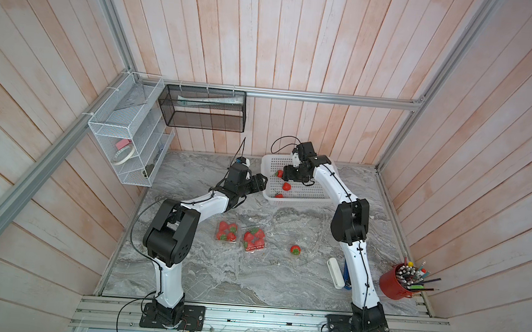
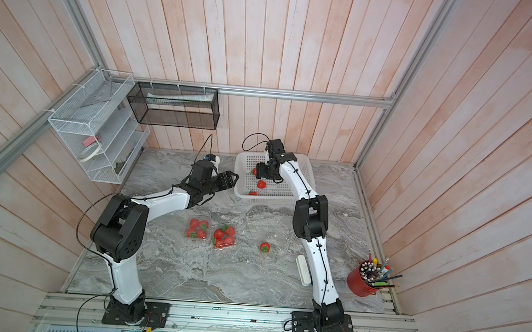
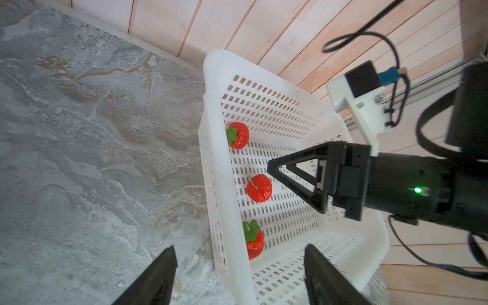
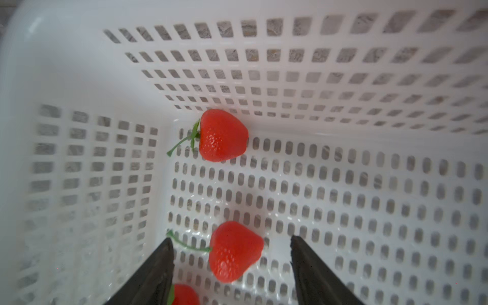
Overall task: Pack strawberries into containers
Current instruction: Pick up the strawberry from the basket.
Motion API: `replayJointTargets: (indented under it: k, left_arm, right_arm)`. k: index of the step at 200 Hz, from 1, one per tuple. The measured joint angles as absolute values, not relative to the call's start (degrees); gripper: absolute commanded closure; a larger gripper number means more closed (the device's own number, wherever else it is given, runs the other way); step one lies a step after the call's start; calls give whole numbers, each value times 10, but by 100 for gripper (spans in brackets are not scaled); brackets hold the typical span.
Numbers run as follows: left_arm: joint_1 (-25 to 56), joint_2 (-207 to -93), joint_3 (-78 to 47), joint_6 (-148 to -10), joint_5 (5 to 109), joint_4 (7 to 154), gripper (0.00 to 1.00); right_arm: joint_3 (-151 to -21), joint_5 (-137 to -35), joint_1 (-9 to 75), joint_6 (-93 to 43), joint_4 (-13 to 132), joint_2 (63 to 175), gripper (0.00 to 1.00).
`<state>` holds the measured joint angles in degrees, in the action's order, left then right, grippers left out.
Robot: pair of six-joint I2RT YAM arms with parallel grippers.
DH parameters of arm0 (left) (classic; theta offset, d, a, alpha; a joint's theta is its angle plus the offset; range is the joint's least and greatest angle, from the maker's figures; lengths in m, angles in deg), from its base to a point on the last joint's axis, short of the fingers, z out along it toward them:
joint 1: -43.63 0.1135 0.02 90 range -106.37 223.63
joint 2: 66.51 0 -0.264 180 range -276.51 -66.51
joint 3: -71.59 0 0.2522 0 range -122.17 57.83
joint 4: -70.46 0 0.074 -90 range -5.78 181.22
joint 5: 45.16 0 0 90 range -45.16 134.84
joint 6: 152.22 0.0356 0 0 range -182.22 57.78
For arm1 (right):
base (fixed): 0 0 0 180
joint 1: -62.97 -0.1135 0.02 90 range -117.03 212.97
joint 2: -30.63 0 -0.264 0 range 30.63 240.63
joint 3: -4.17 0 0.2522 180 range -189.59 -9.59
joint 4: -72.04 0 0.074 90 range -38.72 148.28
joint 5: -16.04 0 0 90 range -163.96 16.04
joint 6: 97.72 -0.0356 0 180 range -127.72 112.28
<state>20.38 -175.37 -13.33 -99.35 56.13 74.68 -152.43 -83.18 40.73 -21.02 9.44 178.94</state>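
Your right gripper (image 4: 229, 237) hangs inside the white basket (image 1: 301, 203) at the worktop's (image 1: 215, 277) far edge. Its jaws are spread and released, and the middle strawberry (image 4: 235, 250) lies below them, unpinched. A far strawberry (image 3: 237, 135) and a near strawberry (image 3: 254, 243) lie along the basket's left wall. Your left gripper (image 3: 239, 247) is spread and empty at that wall. Mid-worktop, the left box (image 1: 229, 221) and the right box (image 1: 262, 248) each hold four berries. A lone strawberry (image 1: 295, 250) sits right of them.

White arms (image 1: 166, 279) w/ blk joints (image 1: 170, 230)
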Motion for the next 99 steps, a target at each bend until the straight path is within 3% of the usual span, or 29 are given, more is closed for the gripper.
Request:
replayJointTargets:
  k: [49,99]
  left_arm:
    - [206,-1760,-133,-999,575,739,22]
    - [217,-1776,-133,-1011,594,727,22]
  right_arm:
    - [-1518,-842,407,-206,81,1800,24]
    - [-1504,-822,395,-192,70,1806,36]
